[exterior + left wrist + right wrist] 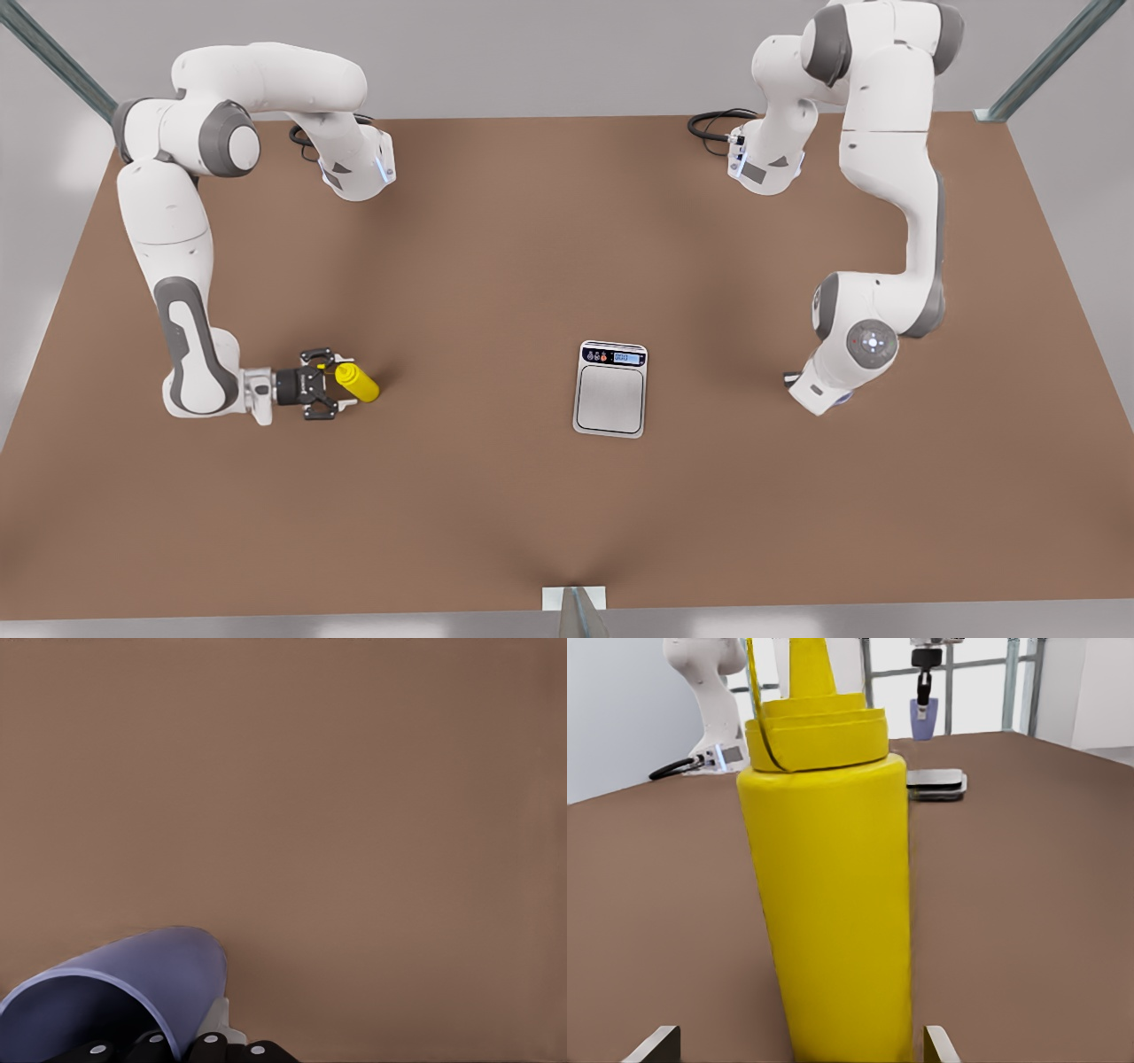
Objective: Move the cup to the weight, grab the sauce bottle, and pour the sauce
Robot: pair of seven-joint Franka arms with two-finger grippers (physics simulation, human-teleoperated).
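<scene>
The small bright yellow squeeze bottle with its pointed nozzle stands upright on the plain brown bench at the front view's left, between the spread fingers of the right claw, which reaches in level with the bench top; its two pale fingertips sit either side of the bottle's base, apart and not pressing it. The flat silver-grey kitchen scale, dark display strip at its far end, lies bare near the bench's middle, well apart from the bottle. At the front view's right, the left claw is clamped on the rim of the pale purple handleless cup, lifted above the bench. Grey walls and metal frame struts surround the bench; a black cable coils by the far arm base.
</scene>
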